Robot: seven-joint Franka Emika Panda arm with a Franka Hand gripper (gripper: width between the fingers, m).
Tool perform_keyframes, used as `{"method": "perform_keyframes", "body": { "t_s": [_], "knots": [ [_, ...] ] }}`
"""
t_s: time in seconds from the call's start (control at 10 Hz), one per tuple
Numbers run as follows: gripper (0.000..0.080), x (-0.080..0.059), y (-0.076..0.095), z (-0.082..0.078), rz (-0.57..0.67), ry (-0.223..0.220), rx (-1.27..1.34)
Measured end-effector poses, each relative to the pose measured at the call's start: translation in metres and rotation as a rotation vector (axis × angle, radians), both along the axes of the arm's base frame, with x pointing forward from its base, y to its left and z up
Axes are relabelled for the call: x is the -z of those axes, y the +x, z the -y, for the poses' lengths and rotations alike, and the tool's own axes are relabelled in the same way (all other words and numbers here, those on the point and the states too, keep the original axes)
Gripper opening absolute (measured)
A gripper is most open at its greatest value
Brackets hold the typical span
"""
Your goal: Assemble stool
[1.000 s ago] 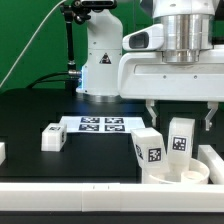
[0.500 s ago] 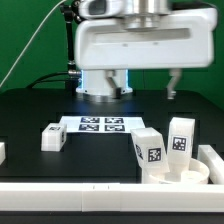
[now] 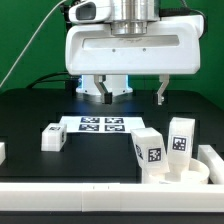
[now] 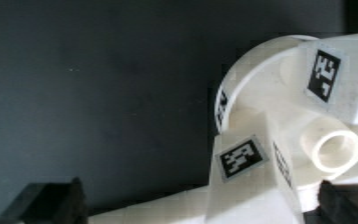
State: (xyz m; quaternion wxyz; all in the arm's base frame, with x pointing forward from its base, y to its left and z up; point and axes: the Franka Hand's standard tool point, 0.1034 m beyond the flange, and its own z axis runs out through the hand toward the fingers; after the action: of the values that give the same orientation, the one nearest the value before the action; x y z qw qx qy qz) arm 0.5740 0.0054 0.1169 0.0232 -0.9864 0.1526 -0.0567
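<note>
Your gripper point(image 3: 134, 99) hangs high over the black table point(image 3: 25, 120) with its two fingers spread wide apart and nothing between them. It is well above the marker board point(image 3: 100, 124), which lies flat toward the back.

On the exterior view's right, the round rimmed seat point(image 3: 186, 176) holds two tagged legs inside its rim. One leg point(image 3: 150, 152) tilts slightly and the other leg point(image 3: 180, 135) stands upright just beside it. Whether they are fastened cannot be told.

The third leg point(image 3: 52, 136) lies loose on the table at the exterior view's left, well apart from the seat.
</note>
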Motion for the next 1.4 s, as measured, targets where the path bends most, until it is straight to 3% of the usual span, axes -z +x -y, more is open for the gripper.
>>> {"method": "perform_keyframes", "body": {
  "t_s": [0.1,0.3,0.7,0.8,1.2,1.4],
  "knots": [
    [0.0648,0.001,0.0,0.0,-0.001,0.0,0.0],
    [0.0648,0.012,-0.011,0.018,-0.012,-0.015,-0.057],
    [0.0648,0.024,-0.029,0.087,-0.023,-0.046,-0.122],
    [0.0648,0.026,-0.03,0.094,-0.026,-0.046,-0.111],
    [0.0648,0.03,-0.033,0.097,-0.03,-0.046,-0.124],
    [0.0648,0.055,-0.053,0.124,-0.067,-0.046,-0.111]
  ]
}}
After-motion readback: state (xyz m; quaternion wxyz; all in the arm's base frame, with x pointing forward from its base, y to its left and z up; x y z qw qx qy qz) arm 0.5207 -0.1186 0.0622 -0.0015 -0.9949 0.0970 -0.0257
